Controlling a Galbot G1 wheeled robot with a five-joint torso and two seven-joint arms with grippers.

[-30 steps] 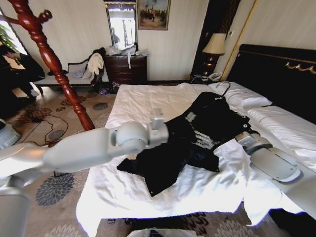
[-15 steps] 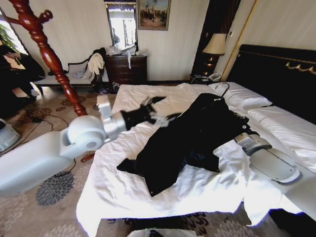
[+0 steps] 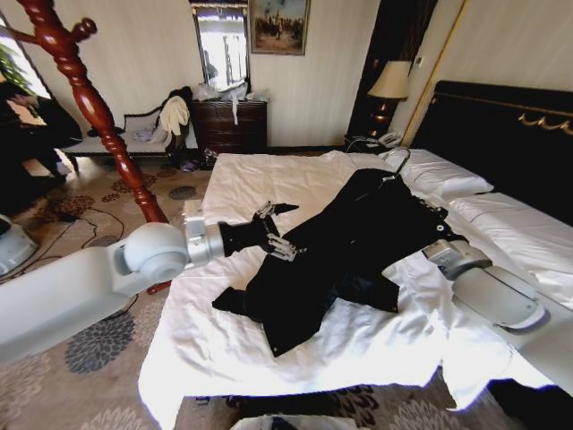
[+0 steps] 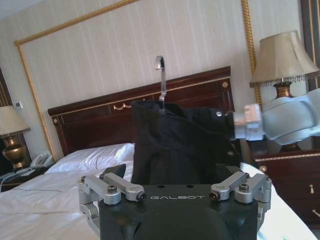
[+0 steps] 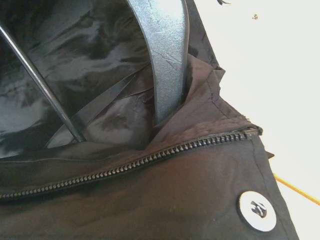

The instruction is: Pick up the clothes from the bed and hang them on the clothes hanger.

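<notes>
The black garment (image 3: 345,255) lies spread across the white bed (image 3: 269,340), its collar toward the pillows and lifted a little, with the hanger's (image 5: 167,55) silver hook (image 3: 400,158) poking out above it; the left hand (image 3: 276,228) hovers over the sheet just beside the garment's edge, fingers spread wide and holding nothing; the right hand (image 3: 440,240) sits at the garment's far side, gripping its collar.
</notes>
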